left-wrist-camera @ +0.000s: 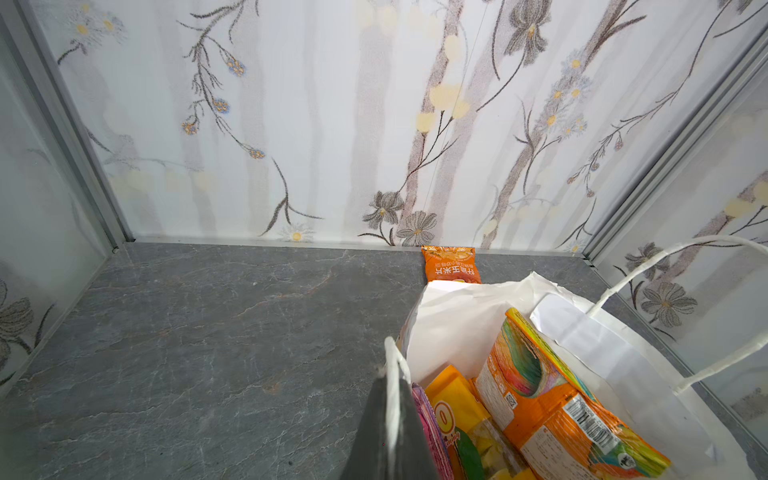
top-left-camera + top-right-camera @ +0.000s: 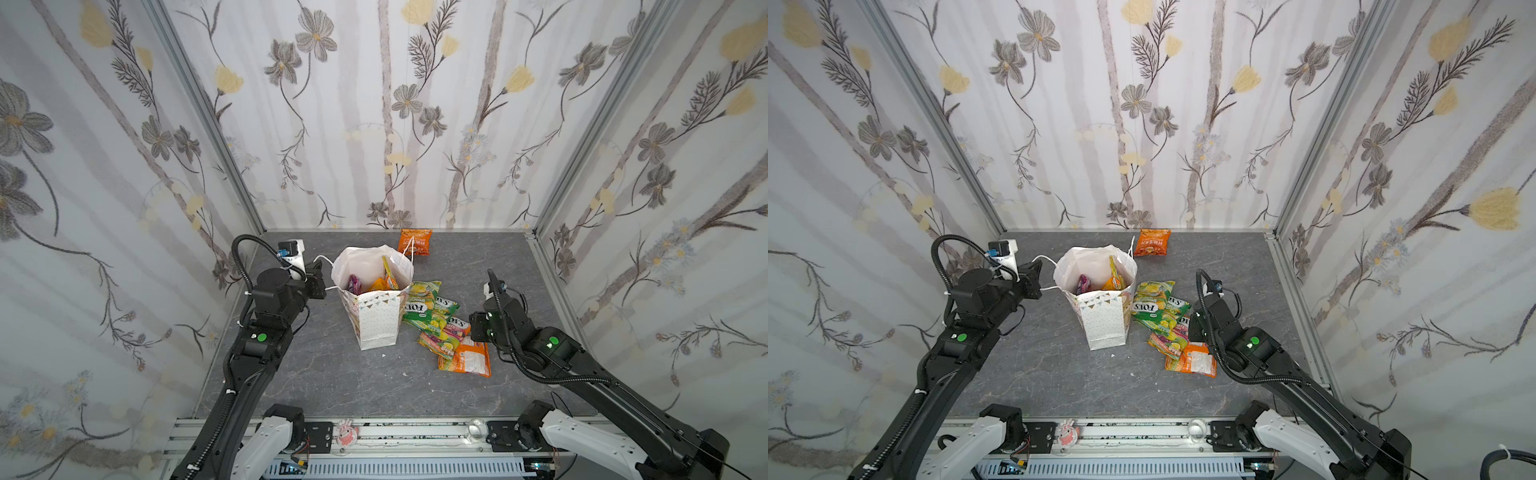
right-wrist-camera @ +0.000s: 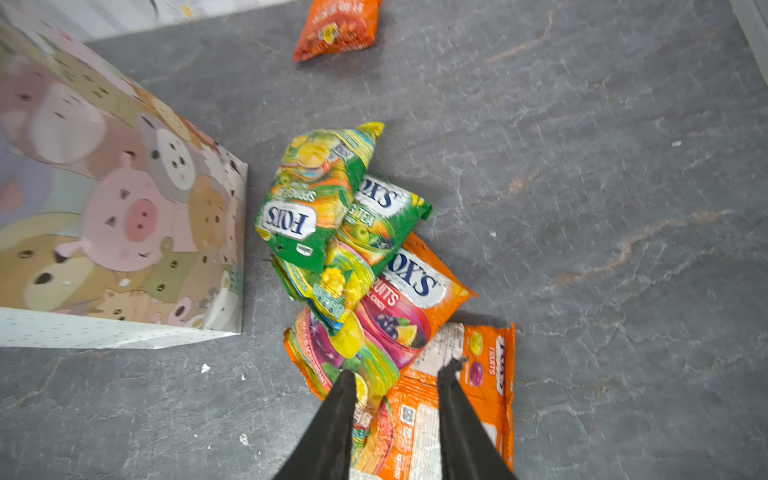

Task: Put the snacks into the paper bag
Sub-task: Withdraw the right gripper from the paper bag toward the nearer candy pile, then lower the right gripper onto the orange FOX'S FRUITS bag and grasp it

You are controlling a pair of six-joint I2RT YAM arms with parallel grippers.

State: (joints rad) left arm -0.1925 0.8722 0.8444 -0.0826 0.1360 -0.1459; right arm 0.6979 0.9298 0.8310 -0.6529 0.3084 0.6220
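Pinching the cord handle [image 1: 391,374], the left gripper [image 2: 323,284] is clamped tight on it at the left rim of the paper bag [image 2: 376,322]. The bag is upright with its mouth open, mid-table on the grey tabletop [image 2: 316,382]. Inside are a purple-pink packet [image 2: 354,284] and orange packets [image 1: 540,399] leaning on the inner wall. Behind the bag, by the back wall, a lone orange packet [image 2: 414,242] lies flat. Just right of the bag is a pile of snacks [image 3: 353,257], overlapping, with a green FOX'S packet [image 2: 422,305] on top, close to the bag's side. At the pile's near end lies a face-down orange packet [image 3: 436,415]. The right gripper [image 3: 399,380] is over it, fingers apart and well above it, not touching.
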